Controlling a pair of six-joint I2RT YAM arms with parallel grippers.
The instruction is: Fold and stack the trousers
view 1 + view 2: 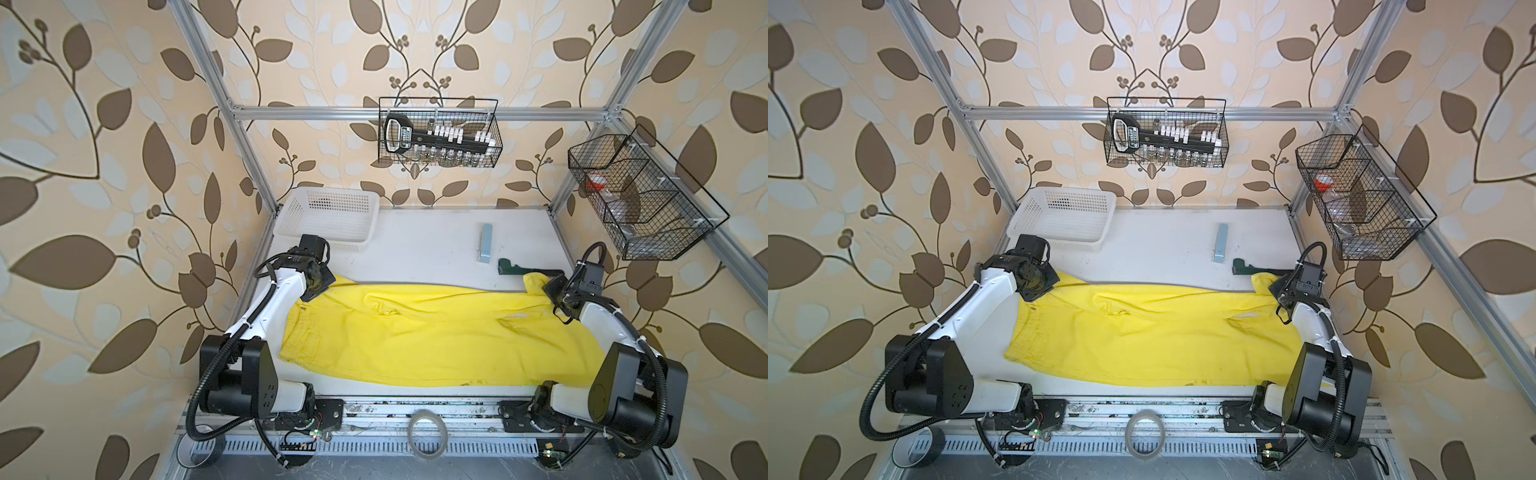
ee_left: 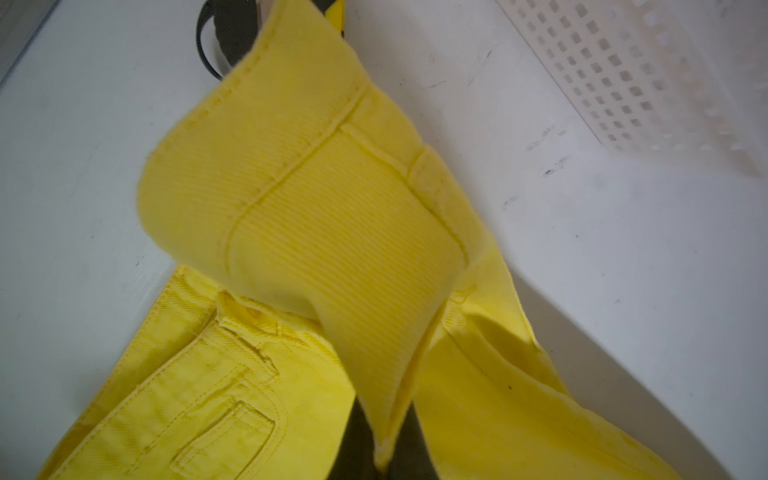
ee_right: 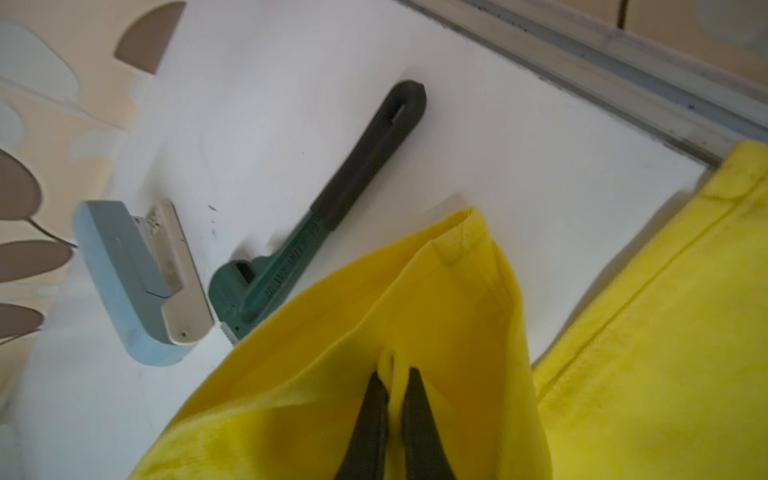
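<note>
Across the white table (image 1: 415, 249) in a top view, your bright yellow soft cotton trousers (image 1: 436, 332) lie spread. Left wrist: the left tool (image 2: 382, 451) pinches the limp waistband (image 2: 332, 187). Right wrist: the right tool (image 3: 394, 376) clamps a hem (image 3: 457, 249). It looks light and floppy, so hold thick seams.

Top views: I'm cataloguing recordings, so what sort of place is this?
Probably a robot test cell dressed like a home: aluminium frame around a white table, leaf wallpaper on the walls, two robot arms mounted at the front.
</note>
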